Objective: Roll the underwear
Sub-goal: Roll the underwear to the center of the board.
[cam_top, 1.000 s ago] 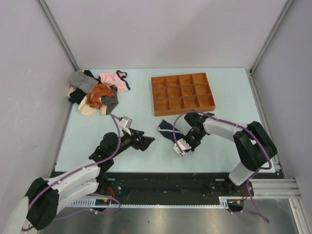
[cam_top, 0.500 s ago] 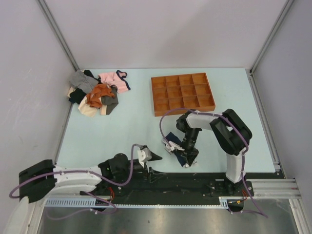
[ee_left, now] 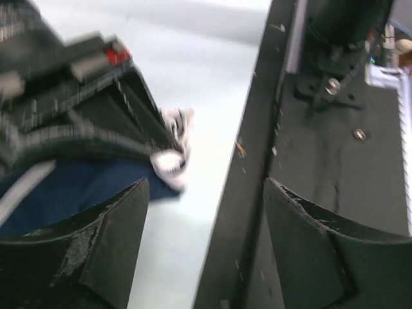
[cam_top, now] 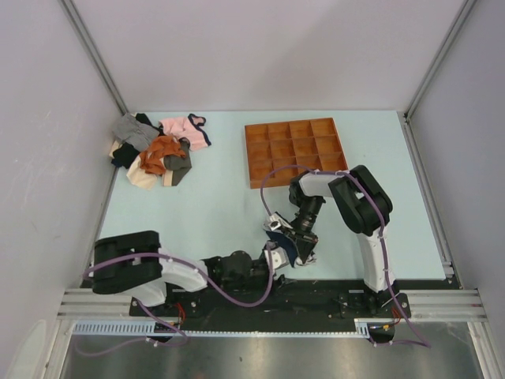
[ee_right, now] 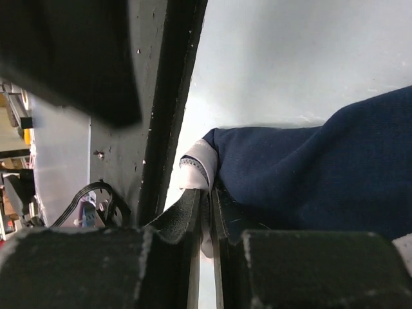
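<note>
The navy underwear (cam_top: 286,250) with white trim lies bunched at the table's front edge, just right of centre. My right gripper (cam_top: 298,246) points down over it. In the right wrist view the right gripper (ee_right: 209,199) is shut on the white-trimmed edge of the underwear (ee_right: 322,167). My left gripper (cam_top: 268,256) lies low along the front edge, just left of the underwear. In the left wrist view the left gripper (ee_left: 205,187) is open and empty, with the underwear (ee_left: 71,187) ahead on its left. The emblem is hidden.
A brown compartment tray (cam_top: 254,158) stands at the back centre. A pile of clothes (cam_top: 146,158), with a pink garment (cam_top: 185,128) and an orange garment (cam_top: 162,150), lies at the back left. The black base rail (ee_left: 257,193) runs along the table's front edge, beside the grippers.
My right gripper has drawn the underwear back to the front edge. My left arm has folded down along the front edge and swung its gripper right, up to the underwear.
</note>
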Robot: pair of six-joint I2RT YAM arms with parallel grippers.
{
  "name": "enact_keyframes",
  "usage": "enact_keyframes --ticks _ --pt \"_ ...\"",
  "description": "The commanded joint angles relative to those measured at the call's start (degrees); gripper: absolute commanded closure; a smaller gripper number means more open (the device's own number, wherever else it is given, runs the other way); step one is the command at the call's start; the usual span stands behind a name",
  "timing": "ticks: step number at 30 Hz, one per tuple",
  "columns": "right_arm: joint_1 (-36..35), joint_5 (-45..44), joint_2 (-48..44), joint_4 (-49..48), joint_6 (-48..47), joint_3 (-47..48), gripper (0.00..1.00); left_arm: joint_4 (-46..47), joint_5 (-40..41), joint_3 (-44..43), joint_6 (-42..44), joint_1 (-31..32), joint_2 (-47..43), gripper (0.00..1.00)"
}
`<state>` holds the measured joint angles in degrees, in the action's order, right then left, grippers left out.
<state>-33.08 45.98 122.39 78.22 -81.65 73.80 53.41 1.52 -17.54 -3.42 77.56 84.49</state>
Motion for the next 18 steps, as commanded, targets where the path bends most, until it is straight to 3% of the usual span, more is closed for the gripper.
enact_keyframes --ticks 1,5,11,18 --pt "0.21 1.84 1.45 3.52 0.0 2.05 0.94 3.12 3.22 -6.7 2.63 0.49 6.28 0.25" --pt "0.65 2.19 2.06 4.57 -0.97 2.66 0.94 1.7 4.19 -9.26 2.72 0.49 10.43 0.26" --pt "1.26 2.98 2.59 5.37 -1.94 3.37 0.94 -1.02 7.53 -11.81 1.49 0.49 14.38 0.38" --pt "1.26 3.07 2.59 5.37 -2.2 3.28 0.94 -3.3 9.38 -13.04 1.66 0.4 15.88 0.43"
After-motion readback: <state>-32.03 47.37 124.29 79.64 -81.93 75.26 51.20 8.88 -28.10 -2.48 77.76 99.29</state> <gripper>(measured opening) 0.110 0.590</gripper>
